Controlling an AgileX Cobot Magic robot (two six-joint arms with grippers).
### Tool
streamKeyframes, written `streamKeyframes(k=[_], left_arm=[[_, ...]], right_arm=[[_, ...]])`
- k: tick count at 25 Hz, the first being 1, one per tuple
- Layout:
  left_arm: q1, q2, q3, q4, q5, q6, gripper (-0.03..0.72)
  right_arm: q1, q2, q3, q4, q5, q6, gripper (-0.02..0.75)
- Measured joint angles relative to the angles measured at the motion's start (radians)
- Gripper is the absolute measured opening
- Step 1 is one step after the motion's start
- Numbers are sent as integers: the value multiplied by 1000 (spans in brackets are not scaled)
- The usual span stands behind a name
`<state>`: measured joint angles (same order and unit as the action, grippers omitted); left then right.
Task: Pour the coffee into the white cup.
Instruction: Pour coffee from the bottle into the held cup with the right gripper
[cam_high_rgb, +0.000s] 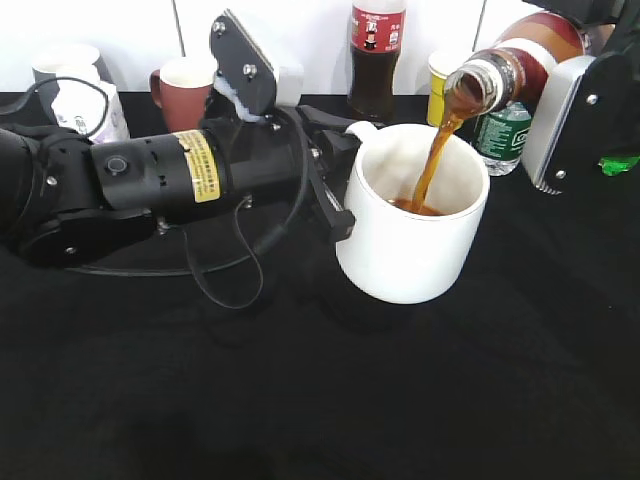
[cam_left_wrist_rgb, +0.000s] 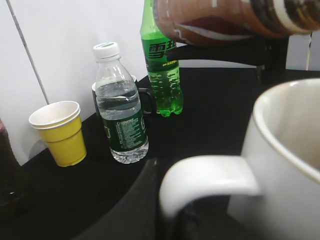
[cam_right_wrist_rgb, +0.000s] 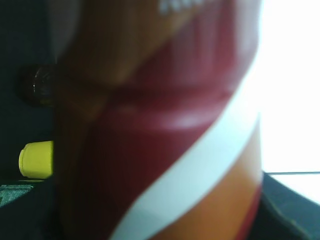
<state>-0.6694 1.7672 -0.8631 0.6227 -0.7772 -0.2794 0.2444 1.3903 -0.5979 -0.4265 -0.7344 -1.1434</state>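
The white cup is held up off the black table, tilted a little toward the bottle, its handle toward my left gripper, which is shut on that handle. My right gripper is shut on the coffee bottle and holds it tilted, mouth down, over the cup's right rim. A brown stream of coffee runs from the bottle's mouth into the cup. In the left wrist view the cup's rim fills the right side and the bottle hangs above. In the right wrist view the bottle's label fills the frame.
At the back stand a dark cola bottle, a brownish-red mug, a yellow paper cup, a clear water bottle with a green label, a green soda bottle and a white cup at far left. A black cable loops left of the cup.
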Motion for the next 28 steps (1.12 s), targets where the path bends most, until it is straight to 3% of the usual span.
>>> streamKeyframes(k=[26,28], left_arm=[[0,0,0,2,2,0,35],[0,0,0,2,2,0,35]], right_arm=[[0,0,-9,0,-1,-62,515],[0,0,-9,0,-1,-3,515]])
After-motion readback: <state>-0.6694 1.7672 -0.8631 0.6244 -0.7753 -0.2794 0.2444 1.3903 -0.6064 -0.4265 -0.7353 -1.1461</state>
